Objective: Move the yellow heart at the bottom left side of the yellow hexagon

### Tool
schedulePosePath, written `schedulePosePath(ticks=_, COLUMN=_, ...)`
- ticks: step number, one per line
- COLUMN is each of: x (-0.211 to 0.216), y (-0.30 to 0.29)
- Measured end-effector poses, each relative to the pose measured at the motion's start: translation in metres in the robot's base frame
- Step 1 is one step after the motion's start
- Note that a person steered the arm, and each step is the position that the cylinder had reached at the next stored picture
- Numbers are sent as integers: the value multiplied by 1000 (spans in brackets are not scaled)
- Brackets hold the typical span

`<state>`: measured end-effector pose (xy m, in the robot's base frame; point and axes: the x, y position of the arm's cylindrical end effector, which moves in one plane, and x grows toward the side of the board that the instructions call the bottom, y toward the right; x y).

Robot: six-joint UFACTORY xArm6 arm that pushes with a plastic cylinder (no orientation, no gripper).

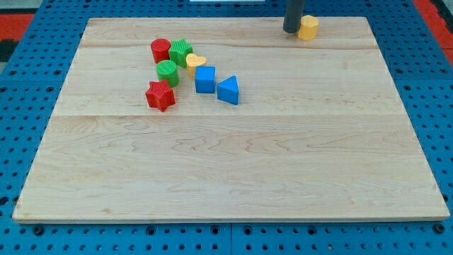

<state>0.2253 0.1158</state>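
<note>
Camera view is showing a pale wooden board (233, 170) lying on a blue pegboard (28, 78). My tip (292, 30) is resting on the board near its top edge, right of centre, and it is sitting just beside the yellow hexagon (308, 27), which is lying at its 3 o'clock, so close that the two are looking as if they are touching, though I cannot tell for sure. The arm is carrying only a plain dark rod, so nothing is spreading, closing or pinching; the rod is holding nothing.

The yellow heart (196, 63) is lying well apart from my tip, off at about 8 o'clock from it, in the upper left part of the board. It is sitting inside a cluster of other blocks. The green star-like block (180, 53) is pressing close at the heart's 10 o'clock, and the blue cube (205, 79) is sitting just beside it at 5 o'clock. The green cylinder (168, 72) is standing at the heart's 8 o'clock, the red cylinder (161, 50) is at its 10 o'clock beyond the green star-like block, and the red star (161, 95) is lying further off at 7 o'clock. The blue triangle (228, 91) is sitting at the blue cube's 4 o'clock, just beside it.
</note>
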Motion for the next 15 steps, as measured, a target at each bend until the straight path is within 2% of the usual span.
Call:
schedulePosePath(ticks=1, x=13, y=-11)
schedulePosePath(ticks=2, x=64, y=-40)
schedulePosePath(ticks=3, x=109, y=-111)
schedulePosePath(ticks=4, x=119, y=-194)
schedulePosePath(ticks=5, x=137, y=-242)
schedulePosePath(ticks=6, x=137, y=-275)
schedulePosePath(ticks=8, x=86, y=-222)
schedulePosePath(ticks=10, x=87, y=-146)
schedulePosePath(ticks=12, x=56, y=-66)
schedulePosePath(ticks=13, x=52, y=-112)
schedulePosePath(ticks=14, x=4, y=-77)
schedulePosePath(ticks=15, x=-1, y=-22)
